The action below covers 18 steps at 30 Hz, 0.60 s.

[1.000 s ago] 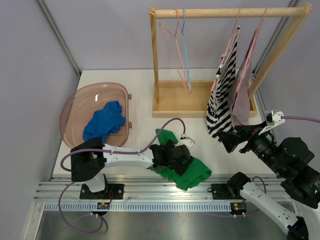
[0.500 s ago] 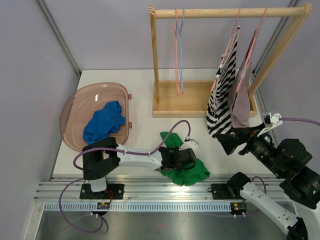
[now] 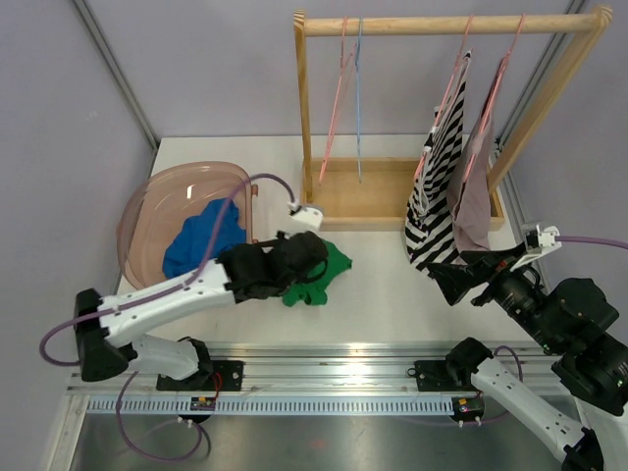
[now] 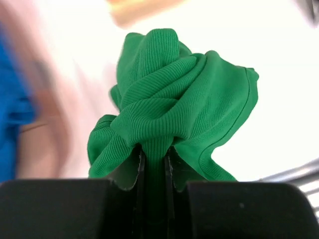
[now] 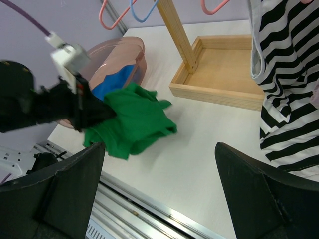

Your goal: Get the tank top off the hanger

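Note:
A green ribbed tank top (image 4: 174,99) is bunched up and pinched between my left gripper's (image 4: 153,154) jaws, which are shut on a fold of it. From above, the green tank top (image 3: 319,267) hangs from the left gripper (image 3: 306,263) just right of the pink basin, clear of any hanger. A pink hanger (image 3: 334,118) and a blue hanger (image 3: 358,108) hang bare on the rail. My right gripper (image 3: 469,273) stands open below the striped top, holding nothing; its own view shows the green tank top (image 5: 132,122) off to the left.
A black-and-white striped top (image 3: 437,196) and a mauve top (image 3: 473,201) hang on pink hangers at the right of the wooden rack (image 3: 303,118). The pink basin (image 3: 147,196) at left holds a blue cloth (image 3: 201,240). The rack's base tray (image 5: 224,69) sits behind.
My left gripper shut on the green tank top near the front edge and carried it back and left toward the basin. The bare hangers have swung. The right gripper stayed still.

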Motion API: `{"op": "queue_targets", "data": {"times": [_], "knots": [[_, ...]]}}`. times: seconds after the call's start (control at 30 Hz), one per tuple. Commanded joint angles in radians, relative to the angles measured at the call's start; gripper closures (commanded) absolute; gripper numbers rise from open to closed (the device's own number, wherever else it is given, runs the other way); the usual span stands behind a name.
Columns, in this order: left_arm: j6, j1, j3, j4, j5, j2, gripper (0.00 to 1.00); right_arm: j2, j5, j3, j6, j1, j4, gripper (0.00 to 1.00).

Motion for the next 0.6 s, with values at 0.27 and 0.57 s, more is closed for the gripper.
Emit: {"op": "queue_targets", "data": {"times": [0.27,0.57], "knots": [[0.122,0.511,0.123,-0.168,-0.039,-0.308,1.00,-0.023,0.189,0.004,0.023,0.007,0.027,0.01],[0.206,0.906,0.012,-0.064,0.174,-0.296,0.01,0.112,0.186,0.033,0.015,0.007,0.084,0.00]]}}
